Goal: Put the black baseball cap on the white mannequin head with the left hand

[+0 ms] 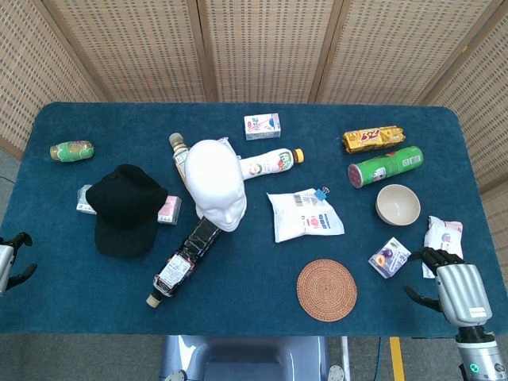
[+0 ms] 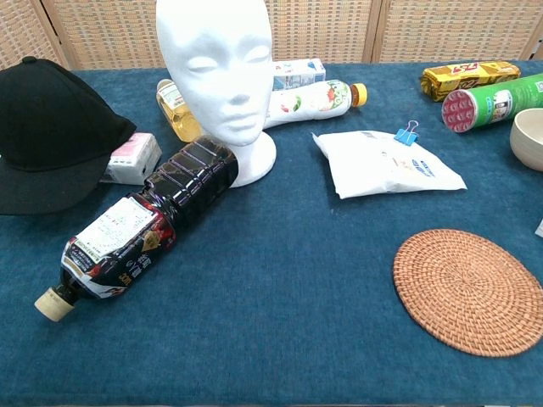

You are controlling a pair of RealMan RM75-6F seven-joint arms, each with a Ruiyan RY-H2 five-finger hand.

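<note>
The black baseball cap (image 1: 125,208) lies flat on the blue table, left of the white mannequin head (image 1: 216,184). In the chest view the cap (image 2: 51,136) is at the far left and the mannequin head (image 2: 216,72) stands upright facing the camera. My left hand (image 1: 11,262) is at the frame's left edge, off the table's front-left corner. It holds nothing, its fingers are apart, and it is well clear of the cap. My right hand (image 1: 444,274) hovers at the front-right corner, empty with fingers apart. Neither hand shows in the chest view.
A dark drink bottle (image 1: 184,260) lies on its side between cap and mannequin base. A pink-white packet (image 2: 131,158) is tucked under the cap's right edge. A white pouch (image 1: 305,214), woven coaster (image 1: 326,290), bowl (image 1: 398,204) and green can (image 1: 385,166) lie to the right.
</note>
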